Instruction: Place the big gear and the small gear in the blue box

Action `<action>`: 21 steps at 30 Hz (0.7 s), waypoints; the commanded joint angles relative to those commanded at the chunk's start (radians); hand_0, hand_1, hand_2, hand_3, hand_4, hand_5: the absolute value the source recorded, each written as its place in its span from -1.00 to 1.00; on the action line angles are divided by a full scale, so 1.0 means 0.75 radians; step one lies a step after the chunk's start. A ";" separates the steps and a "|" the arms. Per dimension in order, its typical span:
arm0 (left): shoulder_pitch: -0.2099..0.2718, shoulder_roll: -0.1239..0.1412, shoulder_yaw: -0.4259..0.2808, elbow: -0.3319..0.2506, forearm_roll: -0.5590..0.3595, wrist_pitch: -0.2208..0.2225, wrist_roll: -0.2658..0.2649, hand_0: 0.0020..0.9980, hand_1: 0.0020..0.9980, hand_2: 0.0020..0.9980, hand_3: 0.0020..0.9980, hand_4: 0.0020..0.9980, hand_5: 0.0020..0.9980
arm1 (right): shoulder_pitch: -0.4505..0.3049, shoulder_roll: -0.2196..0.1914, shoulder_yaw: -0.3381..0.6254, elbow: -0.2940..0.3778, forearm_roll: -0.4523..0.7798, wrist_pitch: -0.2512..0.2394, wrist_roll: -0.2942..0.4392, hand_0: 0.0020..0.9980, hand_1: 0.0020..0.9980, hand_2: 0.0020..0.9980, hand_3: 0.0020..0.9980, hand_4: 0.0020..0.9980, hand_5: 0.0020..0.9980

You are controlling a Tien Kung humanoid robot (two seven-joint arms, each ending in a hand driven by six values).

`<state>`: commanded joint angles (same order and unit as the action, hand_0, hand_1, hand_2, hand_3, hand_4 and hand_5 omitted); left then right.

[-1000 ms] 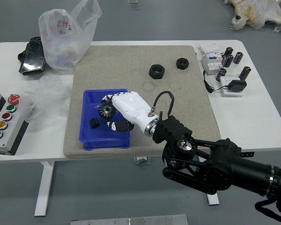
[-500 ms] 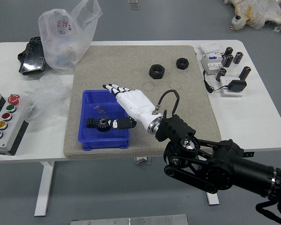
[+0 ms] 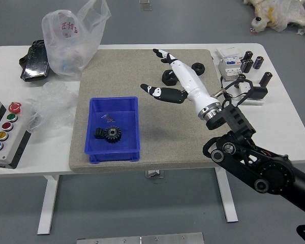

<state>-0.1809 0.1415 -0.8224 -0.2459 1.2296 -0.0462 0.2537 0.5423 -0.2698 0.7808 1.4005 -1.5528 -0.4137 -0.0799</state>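
Clock centred on the mat, 12 at the far edge. My right hand is over the 1–2 o'clock side, fingers well open, thumb apart, nothing held. Blue box at 8. Big gear lies inside it, small gear just beside, on its 9 o'clock side. Surface: grey-beige mat on white table. Button panel at 9, plastic bag at 10, black cylinders at 2. Room: grey floor around the table.
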 joint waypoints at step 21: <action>-0.025 0.011 0.037 0.000 -0.042 -0.011 -0.023 0.49 0.24 0.25 0.55 0.53 0.17 | -0.378 -0.098 0.474 -0.069 0.736 0.116 0.466 0.00 0.37 0.48 0.48 0.69 0.09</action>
<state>-0.1995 0.1495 -0.7950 -0.2456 1.1978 -0.0543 0.2362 0.2588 -0.3433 1.1360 1.3491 -1.0006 -0.3269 0.2694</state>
